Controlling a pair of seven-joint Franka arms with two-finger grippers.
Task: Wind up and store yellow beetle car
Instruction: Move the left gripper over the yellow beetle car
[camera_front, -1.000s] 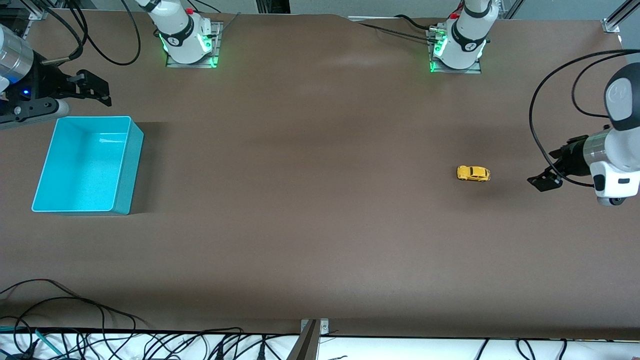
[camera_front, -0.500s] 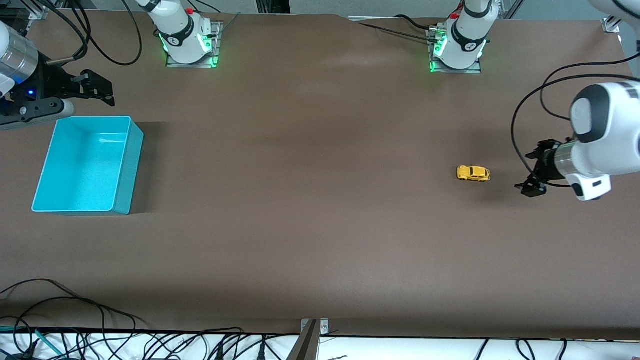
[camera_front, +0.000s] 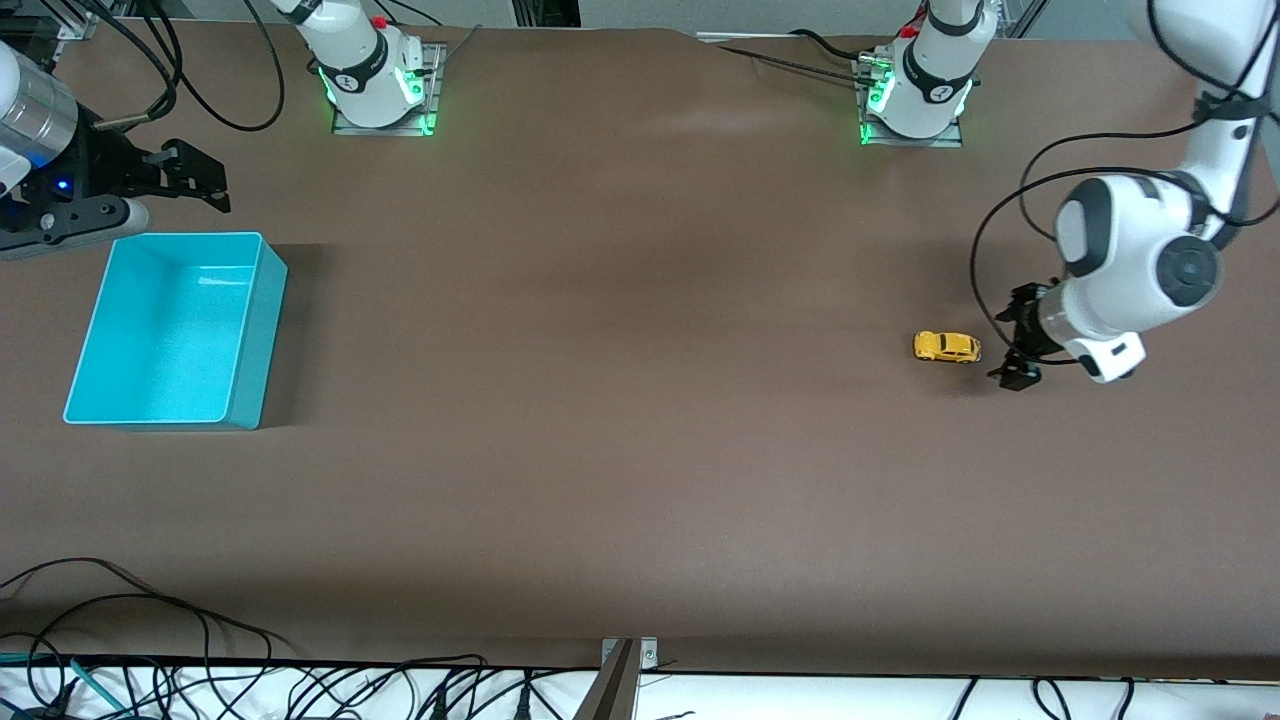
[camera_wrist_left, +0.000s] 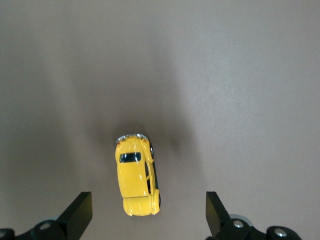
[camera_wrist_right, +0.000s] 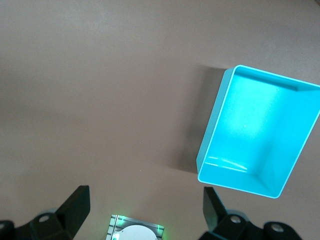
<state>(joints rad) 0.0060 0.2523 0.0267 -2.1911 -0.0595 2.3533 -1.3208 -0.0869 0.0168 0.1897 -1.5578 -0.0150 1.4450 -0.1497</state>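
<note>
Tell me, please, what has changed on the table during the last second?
The left gripper moved toward the yellow beetle car, coming in from the left arm's end of the table; its jaws are open, holding nothing. The car, the turquoise bin and the right gripper kept their places.

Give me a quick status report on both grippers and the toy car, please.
Left gripper open, beside the yellow beetle car. Car on its wheels on the table, untouched. Right gripper open, waiting by the turquoise bin. Nothing in the way.

Left gripper (camera_front: 1020, 340) hovering low with fingers spread, right gripper (camera_front: 190, 180) raised, fingers spread
</note>
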